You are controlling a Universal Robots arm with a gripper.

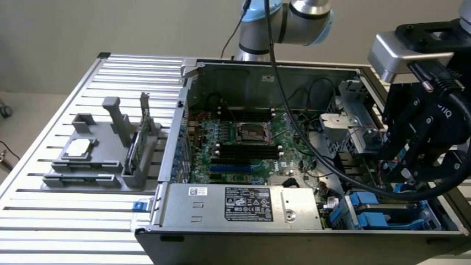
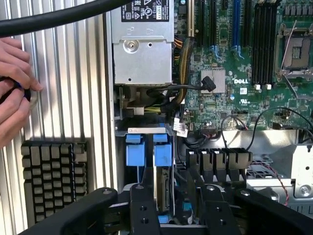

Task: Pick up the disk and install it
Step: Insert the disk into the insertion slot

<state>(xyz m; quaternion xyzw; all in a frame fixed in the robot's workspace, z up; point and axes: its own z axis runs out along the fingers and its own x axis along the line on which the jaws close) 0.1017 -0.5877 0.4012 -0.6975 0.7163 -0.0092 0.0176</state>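
Note:
The disk (image 2: pixel 164 188) stands edge-on in the drive bay at the case's corner, its bright blue carrier tab (image 2: pixel 162 154) beside a second blue tab (image 2: pixel 134 149). My gripper (image 2: pixel 177 192) hangs straight over it, with one black finger (image 2: pixel 142 205) on each side of the disk. The jaws stand apart, and a gap shows between the disk and the far finger (image 2: pixel 215 210). In the exterior view the gripper (image 1: pixel 409 179) is low over the bay at the case's right, above the blue carriers (image 1: pixel 370 216).
The open computer case (image 1: pixel 184 110) lies on a ribbed metal table (image 1: pixel 66 221), with the power supply (image 1: pixel 243 204) beside the bay. A grey fixture (image 1: pixel 103 165) on the exterior view's left holds a silver chip and a green card. A person's hand (image 2: pixel 14 93) rests on the table near a black keyboard.

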